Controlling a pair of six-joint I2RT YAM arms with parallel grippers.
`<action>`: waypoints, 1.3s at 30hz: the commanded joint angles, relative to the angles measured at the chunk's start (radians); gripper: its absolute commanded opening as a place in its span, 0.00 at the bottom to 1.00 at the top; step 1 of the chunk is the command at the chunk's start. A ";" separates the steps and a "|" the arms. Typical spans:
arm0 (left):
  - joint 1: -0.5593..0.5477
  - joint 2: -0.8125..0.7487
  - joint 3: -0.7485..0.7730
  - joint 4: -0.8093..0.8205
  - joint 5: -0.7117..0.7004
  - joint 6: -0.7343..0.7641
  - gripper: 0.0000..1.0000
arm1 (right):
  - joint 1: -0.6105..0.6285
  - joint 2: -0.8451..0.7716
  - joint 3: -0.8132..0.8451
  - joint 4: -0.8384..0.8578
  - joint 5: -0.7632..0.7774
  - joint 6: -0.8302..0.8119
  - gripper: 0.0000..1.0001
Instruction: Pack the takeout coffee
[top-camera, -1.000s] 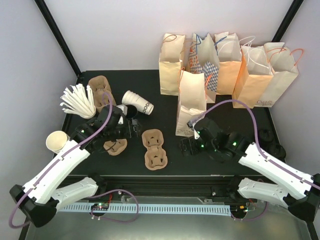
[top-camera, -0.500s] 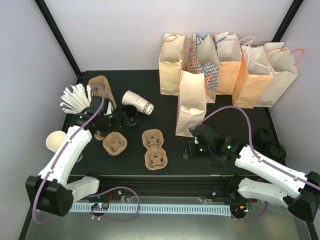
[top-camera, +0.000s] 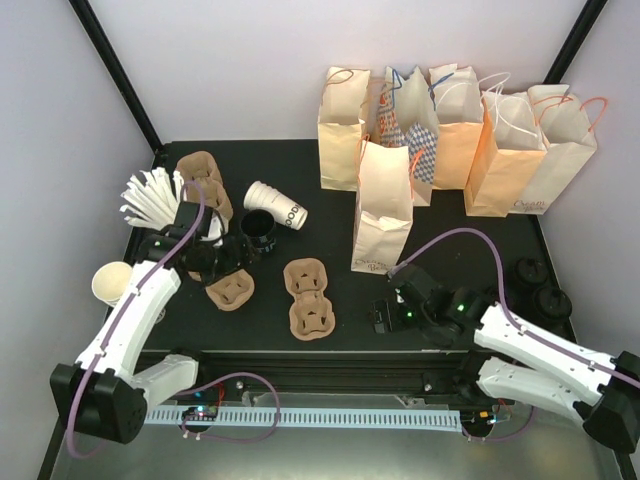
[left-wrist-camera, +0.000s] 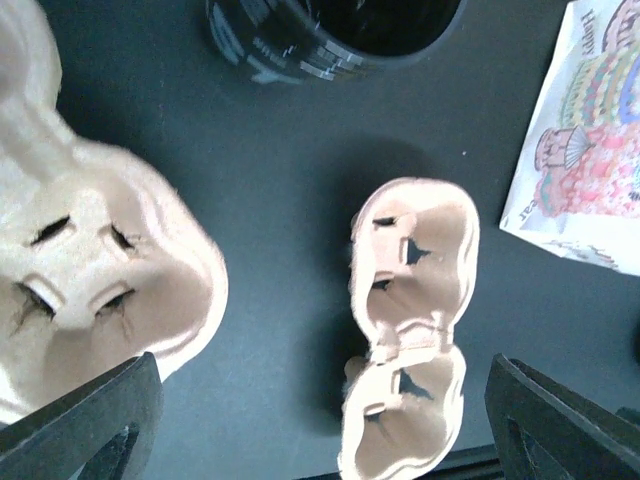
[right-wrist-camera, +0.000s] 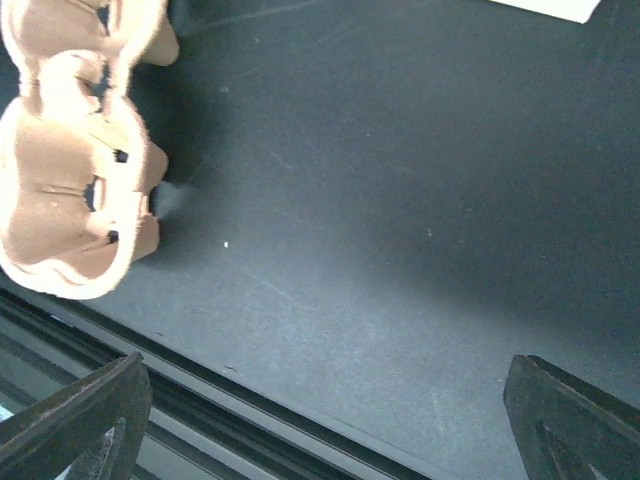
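Hovering with fingers spread wide and grasping nothing, the left gripper (top-camera: 232, 256) hangs over the black worktop (top-camera: 330, 170), between a brown moulded-pulp cup carrier (top-camera: 230, 291) and a round black plastic cup (top-camera: 258, 231). The small white paper coffee cup with dark lettering (top-camera: 277, 206) lies on its side just behind that black cup. The right gripper (top-camera: 383, 316), equally released, sits near a longer brown two-cup carrier (top-camera: 308, 297).

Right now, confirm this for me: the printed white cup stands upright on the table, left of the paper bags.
One thing is wrong. The printed white cup is not upright. It lies on its side, as the top view shows. The rest holds: it is on the table, left of the paper bags.
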 joint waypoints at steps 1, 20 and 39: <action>0.003 -0.068 -0.069 -0.031 0.050 0.002 0.91 | -0.008 0.034 -0.001 -0.012 0.058 0.008 0.99; -0.395 0.019 -0.335 0.446 0.196 -0.262 0.83 | -0.426 0.186 0.066 0.039 -0.163 -0.110 0.88; -0.520 0.345 -0.241 0.793 0.499 -0.320 0.78 | -0.069 0.148 0.078 0.252 -0.203 -0.197 0.91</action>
